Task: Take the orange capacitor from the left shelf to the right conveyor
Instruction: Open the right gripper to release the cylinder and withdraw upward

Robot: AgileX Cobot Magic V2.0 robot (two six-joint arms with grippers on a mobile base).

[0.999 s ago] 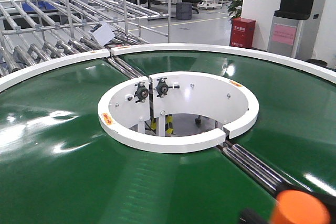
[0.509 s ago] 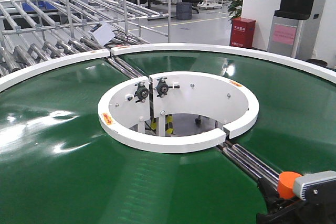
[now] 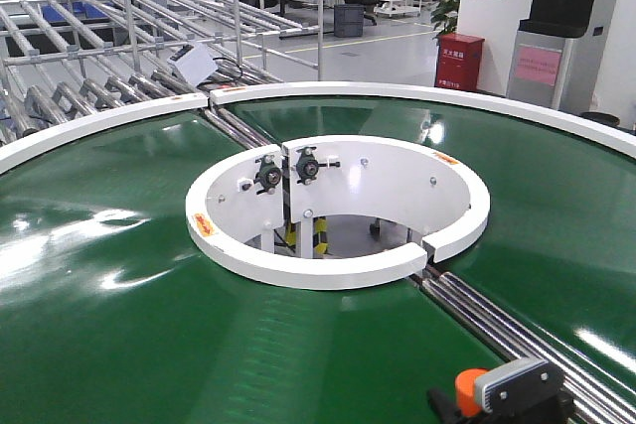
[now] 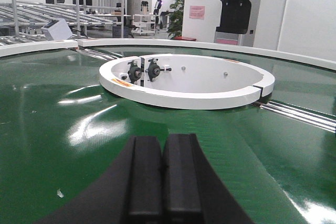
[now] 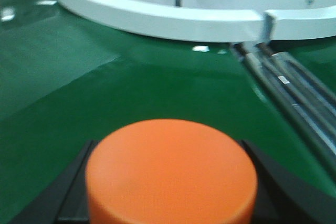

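1. Capacitor [image 5: 171, 174] first: I have it in the right gripper [image 5: 170, 203], the black fingers [image 5: 73, 192] showing on both sides of its flat orange top, so I read that pincer as clamped on it. In the front view the capacitor [image 3: 467, 391] shows only as an orange patch beside the grey gripper [image 3: 497, 406] housing at the bottom edge, low over the belt; whether it touches the belt I cannot tell.

2. Handling, as I judge it: a small rigid cylinder, probably light. The skin looks smooth and the edges rounded, so it could slip or twist if squeezed near the top. I would keep the pads across the middle of its side. Its flat ends suggest it will stand if set down straight, and tip if released tilted.

3. My left gripper [image 4: 163, 179] is empty, its two black pads pressed together, low above the belt.

4. Below both lies the conveyor [image 3: 139, 325]: glossy green belt, which I expect to be slick. Metal rollers [image 5: 294, 103] cross it just right of the capacitor; I would set down on flat belt, away from that gap.

5. Farther out sit the white inner ring [image 3: 328, 270] and steel racks [image 3: 89, 57] behind. A white shelf I can pick out in the background.
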